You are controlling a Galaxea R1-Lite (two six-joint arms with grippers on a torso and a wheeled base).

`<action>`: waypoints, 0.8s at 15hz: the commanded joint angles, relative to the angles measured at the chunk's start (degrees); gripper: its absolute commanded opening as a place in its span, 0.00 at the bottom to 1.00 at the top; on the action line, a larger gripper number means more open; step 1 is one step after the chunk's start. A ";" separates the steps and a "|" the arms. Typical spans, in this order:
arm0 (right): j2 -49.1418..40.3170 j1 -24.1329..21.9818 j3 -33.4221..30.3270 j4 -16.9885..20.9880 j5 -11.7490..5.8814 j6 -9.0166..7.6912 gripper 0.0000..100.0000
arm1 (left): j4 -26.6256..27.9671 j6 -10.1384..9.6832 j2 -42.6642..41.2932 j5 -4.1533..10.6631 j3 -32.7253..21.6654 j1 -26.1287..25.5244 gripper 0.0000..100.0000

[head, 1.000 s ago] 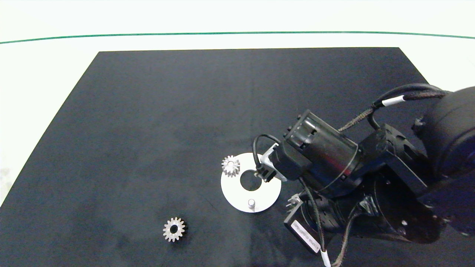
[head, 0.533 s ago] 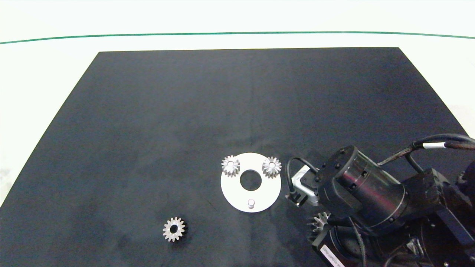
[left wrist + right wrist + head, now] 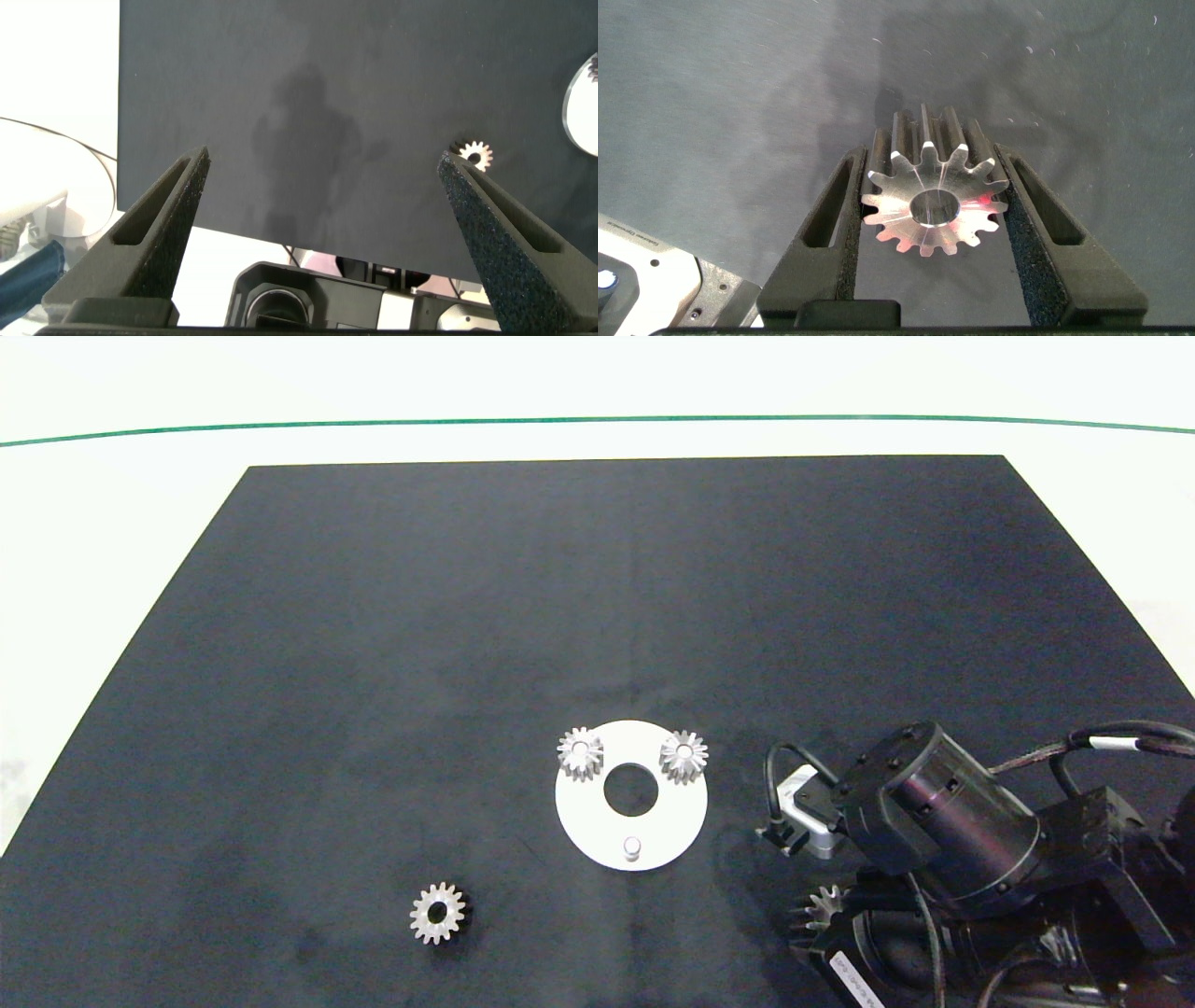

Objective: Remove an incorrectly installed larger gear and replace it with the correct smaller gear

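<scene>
Right gripper (image 3: 929, 210): clamped on the larger gear (image 3: 934, 201), now withdrawn from the plate (image 3: 667, 826) toward the mat's (image 3: 373, 663) near right corner. Your removal looks done; one peg (image 3: 632, 846) bare.

- White table (image 3: 112, 523), with black mat (image 3: 560, 616) spread over most of it.
- On the mat: round white plate (image 3: 672, 826) as landmark, two small gears (image 3: 580, 752) standing on it.
- Left of the plate and nearer the camera, well apart: loose smaller gear (image 3: 437, 914), lying flat.
</scene>
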 commanded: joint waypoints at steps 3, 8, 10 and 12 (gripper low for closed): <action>0.22 -1.28 0.97 0.14 0.28 -0.18 0.00 | 0.38 -0.10 0.17 0.08 0.10 0.00 1.00; 0.66 -1.36 1.59 0.14 0.20 -0.36 0.00 | 0.38 -0.10 0.17 0.08 0.19 0.00 1.00; 0.66 -1.36 2.11 0.14 0.11 -0.53 0.00 | 0.38 -0.10 0.17 0.08 0.19 0.00 1.00; 0.57 -1.36 2.11 0.14 -0.07 -0.71 0.00 | 0.38 -0.10 0.17 0.08 0.19 0.00 1.00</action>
